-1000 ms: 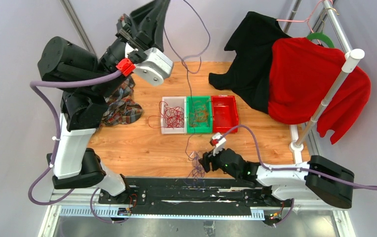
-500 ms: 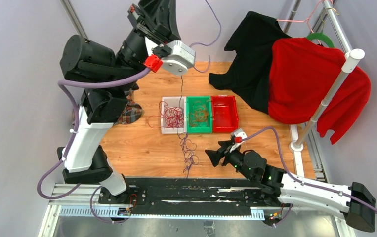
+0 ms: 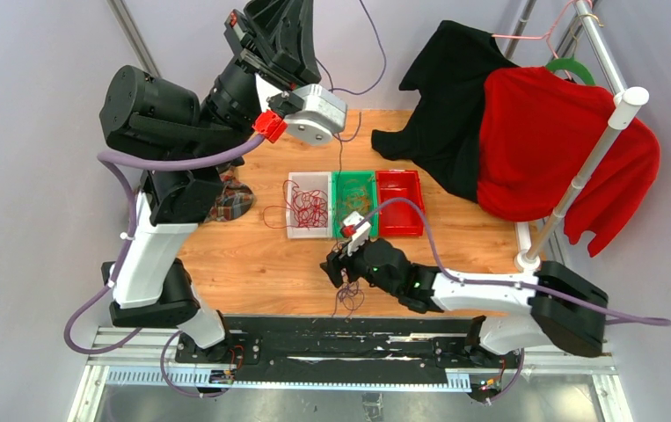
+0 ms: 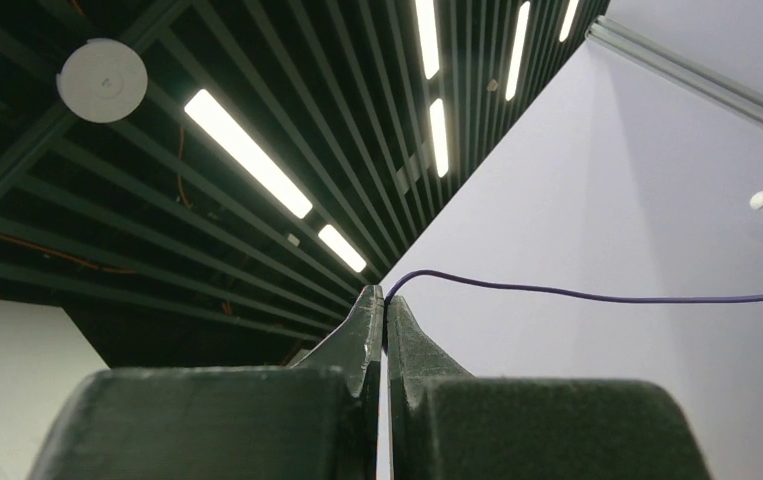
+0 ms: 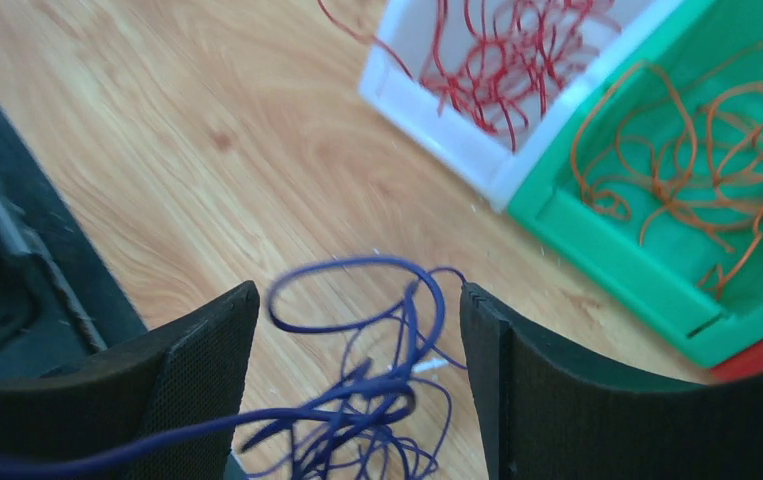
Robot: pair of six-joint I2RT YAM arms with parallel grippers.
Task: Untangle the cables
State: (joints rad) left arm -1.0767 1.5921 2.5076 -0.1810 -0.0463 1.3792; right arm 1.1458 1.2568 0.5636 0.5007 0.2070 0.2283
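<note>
A purple cable (image 3: 379, 61) runs from my raised left gripper (image 3: 289, 19) in a loop and hangs down to a purple tangle (image 3: 346, 296) on the table's near edge. The left wrist view shows the left gripper (image 4: 385, 297) shut on this purple cable (image 4: 597, 294). My right gripper (image 3: 335, 269) is open, low over the tangle. In the right wrist view the right gripper (image 5: 357, 296) has the tangle (image 5: 377, 400) between its spread fingers. Red cables (image 3: 310, 207) lie in a white bin (image 3: 295, 231). Orange cables (image 3: 355, 204) lie in a green bin (image 3: 339, 230).
A red bin (image 3: 399, 204) stands right of the green one. A plaid cloth (image 3: 226, 199) lies at the left. A black garment (image 3: 446, 105) and a red sweater (image 3: 551, 141) hang over a white rack (image 3: 591, 163) at the back right.
My right arm has swung left and forward, bringing its open gripper over the purple tangle. My left arm, still holding the cable high, has shifted slightly.
</note>
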